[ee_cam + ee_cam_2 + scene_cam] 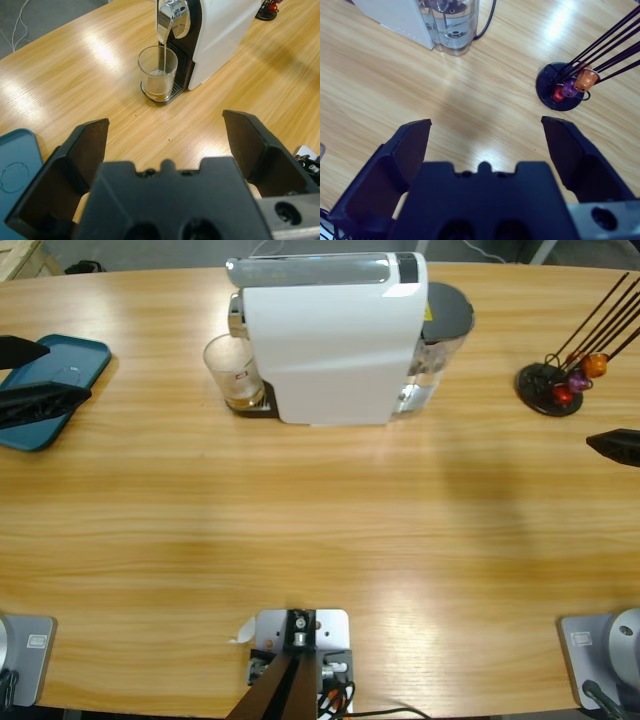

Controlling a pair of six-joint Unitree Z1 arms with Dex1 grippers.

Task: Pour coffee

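A clear glass (232,370) stands on the drip tray under the spout of the white coffee machine (330,340). A shallow layer of amber coffee (157,91) lies in the glass (158,70), and a thin stream runs down from the chrome spout (170,17) into it. My left gripper (167,122) is open and holds nothing; it points at the glass from well short of it, and hangs over the teal tray at the table's left edge (68,372). Also open and holding nothing, my right gripper (486,124) shows as a black tip at the right edge (615,447).
A teal tray (70,358) lies at the far left. A black capsule stand (550,385) with orange, purple and red capsules sits at the back right, close ahead of my right gripper (562,90). The machine's clear water tank (452,25) has a cable behind it.
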